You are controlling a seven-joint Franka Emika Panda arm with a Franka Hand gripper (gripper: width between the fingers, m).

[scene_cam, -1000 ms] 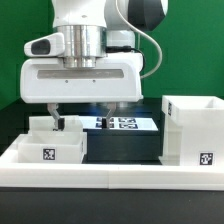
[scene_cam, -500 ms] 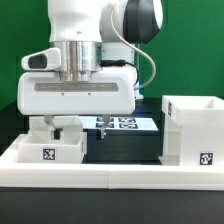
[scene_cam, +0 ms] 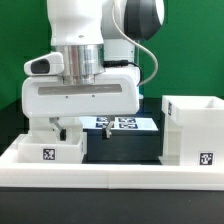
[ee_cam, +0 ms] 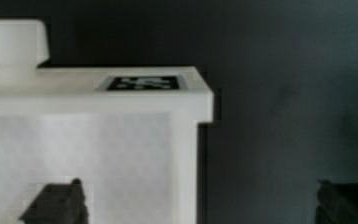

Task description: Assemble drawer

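The drawer's tall white shell stands at the exterior view's right, with a tag low on its front. A small white tray with a tag sits at the left, and a second white tray part is just behind it. My gripper hangs open and empty just above the left trays. In the wrist view a tagged white tray lies under my gripper. One fingertip is over the tray and the other is over the dark table beside it. The tray's side edge lies between the jaws.
The marker board lies behind a flat black block in the middle. A long low white rail edges the table front. A rounded white knob-like part shows beyond the tray in the wrist view.
The arm has come down lower over the left trays. The jaws stay open. The parts have not moved.
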